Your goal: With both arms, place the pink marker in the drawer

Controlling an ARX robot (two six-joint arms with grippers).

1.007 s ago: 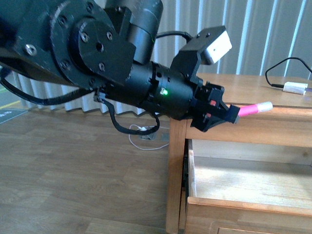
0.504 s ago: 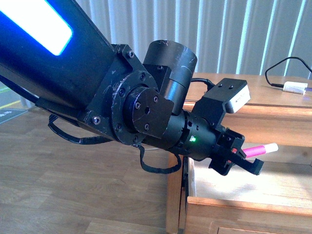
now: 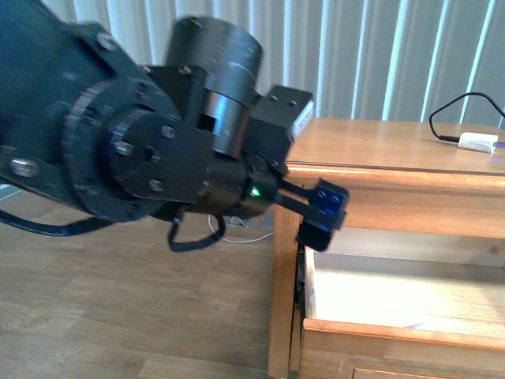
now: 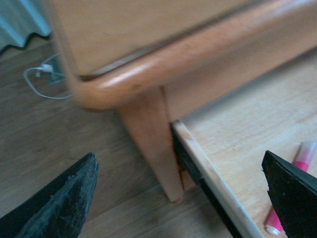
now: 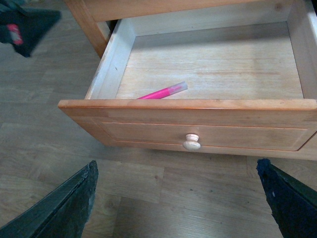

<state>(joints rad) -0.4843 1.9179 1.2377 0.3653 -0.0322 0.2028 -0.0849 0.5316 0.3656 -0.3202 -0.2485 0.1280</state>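
Inside the open drawer [image 5: 188, 104] the pink marker [image 5: 161, 92] now lies flat, let go by the left tool [image 3: 322, 215], which has pulled back with jaws spread and empty, so the placing looks done.

drawer [image 5: 148, 130]: smooth satin wood | pink marker [image 5: 161, 92]: glossy plastic | floor [image 5: 148, 188]: matt wood

The pink marker [image 5: 161, 91] lies in the open drawer [image 5: 188, 104], on its floor toward the left side, just behind the front panel; the drawer sits under the desk top [image 3: 394, 142]; a charger block [image 3: 479, 143] rests on the desk's far right; the left gripper [image 3: 322, 215] hangs at the desk's left front corner, above the drawer's left end.
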